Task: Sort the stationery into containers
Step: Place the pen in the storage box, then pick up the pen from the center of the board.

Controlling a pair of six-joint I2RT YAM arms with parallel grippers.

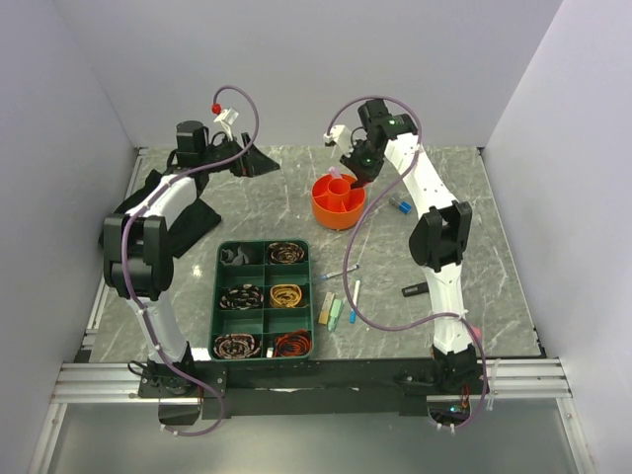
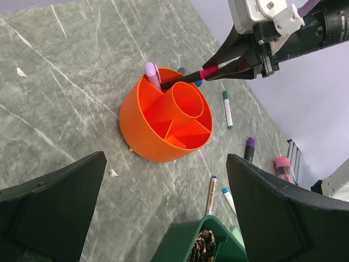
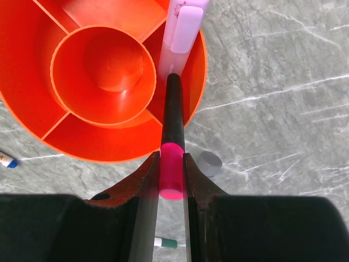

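Note:
The round orange pot (image 1: 338, 200) (image 2: 166, 117) (image 3: 109, 82) stands mid-table, and a pale purple pen (image 3: 182, 27) (image 2: 151, 73) is upright in one of its sections. My right gripper (image 3: 172, 174) (image 1: 357, 180) is shut on the pink cap of a black marker (image 3: 173, 114) (image 2: 182, 79). The marker's tip reaches over the pot's rim beside the purple pen. My left gripper (image 2: 165, 158) (image 1: 259, 163) hovers open and empty, left of the pot. Loose on the table lie a green-capped marker (image 2: 227, 109), a purple-capped marker (image 2: 249, 148), a blue-tipped white pen (image 2: 211, 195) and eraser blocks (image 1: 331, 311).
A dark green tray (image 1: 263, 299) with compartments of coiled bands sits near the front, left of the erasers. A small grey cap (image 3: 209, 164) lies on the table by the pot. A black marker (image 1: 415, 289) rests near the right arm. Walls enclose the table.

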